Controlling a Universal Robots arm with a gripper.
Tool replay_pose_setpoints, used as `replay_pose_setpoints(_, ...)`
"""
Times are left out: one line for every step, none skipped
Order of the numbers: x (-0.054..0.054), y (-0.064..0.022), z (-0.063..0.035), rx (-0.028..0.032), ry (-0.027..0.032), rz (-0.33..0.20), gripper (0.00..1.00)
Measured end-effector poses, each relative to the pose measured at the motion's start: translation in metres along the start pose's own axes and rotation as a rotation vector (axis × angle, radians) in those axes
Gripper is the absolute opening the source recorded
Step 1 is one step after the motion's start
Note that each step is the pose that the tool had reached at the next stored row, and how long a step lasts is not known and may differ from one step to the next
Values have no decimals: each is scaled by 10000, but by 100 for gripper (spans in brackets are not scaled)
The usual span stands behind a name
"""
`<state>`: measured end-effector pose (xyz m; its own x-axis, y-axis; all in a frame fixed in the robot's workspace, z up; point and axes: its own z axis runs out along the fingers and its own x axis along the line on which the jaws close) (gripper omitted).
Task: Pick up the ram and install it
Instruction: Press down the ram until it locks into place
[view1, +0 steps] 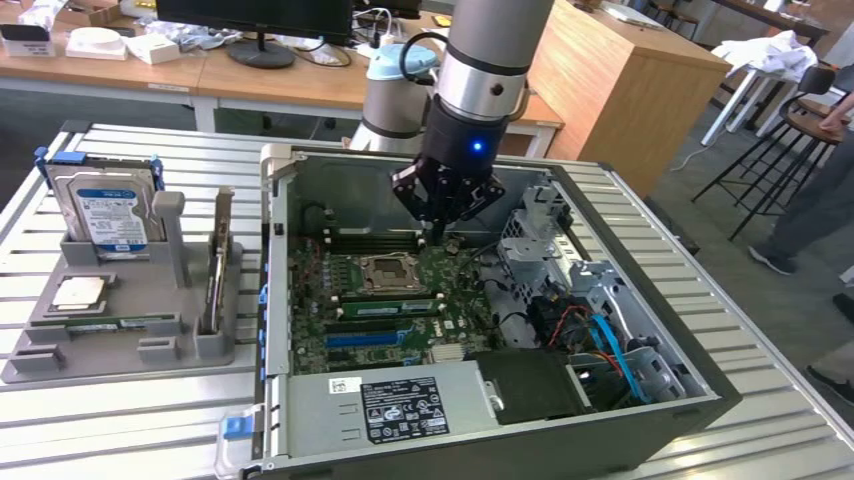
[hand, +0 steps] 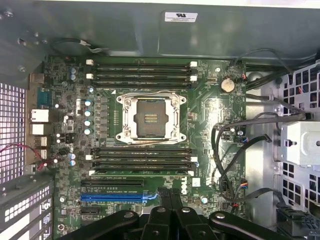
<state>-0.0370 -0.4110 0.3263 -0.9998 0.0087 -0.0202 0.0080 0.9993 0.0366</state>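
The ram (view1: 104, 322), a thin green stick, lies flat in the front groove of the grey holder (view1: 80, 355) at the exterior view's left. My gripper (view1: 429, 236) hangs inside the open computer case (view1: 287, 300), far from the ram, just above the dark memory slots (view1: 387, 240) behind the processor socket (view1: 387, 270). Its fingers are shut together with nothing between them. In the wrist view the shut gripper (hand: 170, 196) points at the motherboard (hand: 205, 110) near the blue slot (hand: 112, 197).
The holder also carries a blue-labelled hard drive (view1: 111, 215), a silver processor chip (view1: 78, 292) and an upright card (view1: 216, 265). A green strip (view1: 387, 306) sits among the slots in front of the socket. Cables (view1: 534, 300) and a drive cage (view1: 554, 230) crowd the case's right side.
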Motion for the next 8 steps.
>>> replay_pose_setpoints(14,0,-1,1,0,0,10)
replay_pose_setpoints(29,-1,-1,1,1,0,10)
replay_pose_setpoints(46,-1,-1,1,2,0,10)
replay_pose_setpoints(62,-1,-1,1,3,-1,10)
replay_pose_setpoints(93,-1,-1,1,7,2,10)
replay_pose_setpoints(108,-1,-1,2,9,2,10)
replay_pose_setpoints(123,-2,-1,1,11,2,10)
replay_pose_setpoints(139,-2,-1,1,13,4,10)
